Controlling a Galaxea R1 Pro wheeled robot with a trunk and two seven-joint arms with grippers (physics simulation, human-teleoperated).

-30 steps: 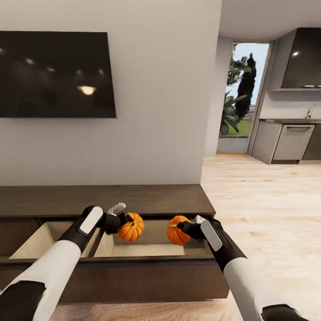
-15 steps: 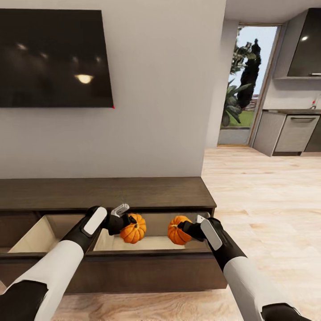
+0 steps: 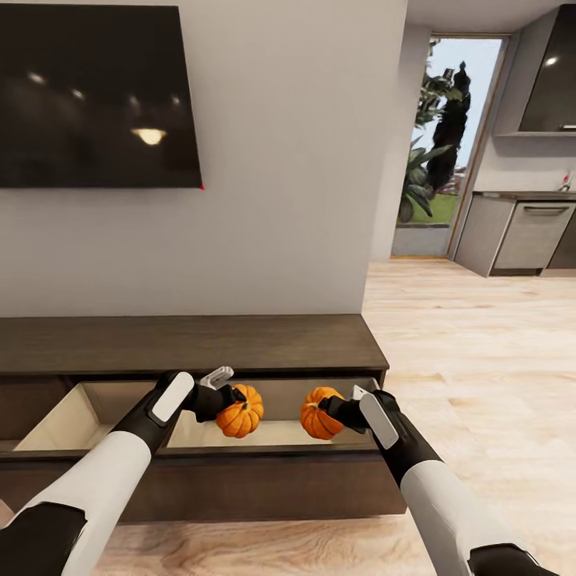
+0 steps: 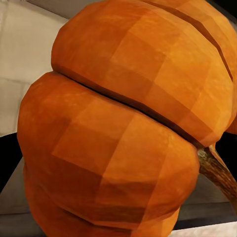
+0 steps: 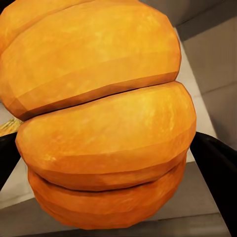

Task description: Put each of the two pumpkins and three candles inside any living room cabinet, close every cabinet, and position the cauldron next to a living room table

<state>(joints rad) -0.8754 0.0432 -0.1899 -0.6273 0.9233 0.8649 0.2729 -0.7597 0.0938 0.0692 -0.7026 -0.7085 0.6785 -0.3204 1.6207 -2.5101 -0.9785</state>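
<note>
gripping two pumpkins (image 3: 240, 411) (image 3: 318, 414) over open cabinet (image 3: 264, 472) drawer, no writing

Head camera looks down over the cabinet (image 3: 192, 344); wrist cameras press against pumpkins.

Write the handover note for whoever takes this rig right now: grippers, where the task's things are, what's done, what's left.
Left gripper: shut on the left pumpkin, held over the open drawer of the cabinet.
Right gripper: shut on the right pumpkin, held over the same drawer.
Done: two cabinet drawers are pulled out; both pumpkins are picked up and brought over one.
Left: release both pumpkins into the drawer, fetch the three candles and put them in, close every drawer, then set the cauldron beside the table. Candles, cauldron and table are out of sight from here.
</note>
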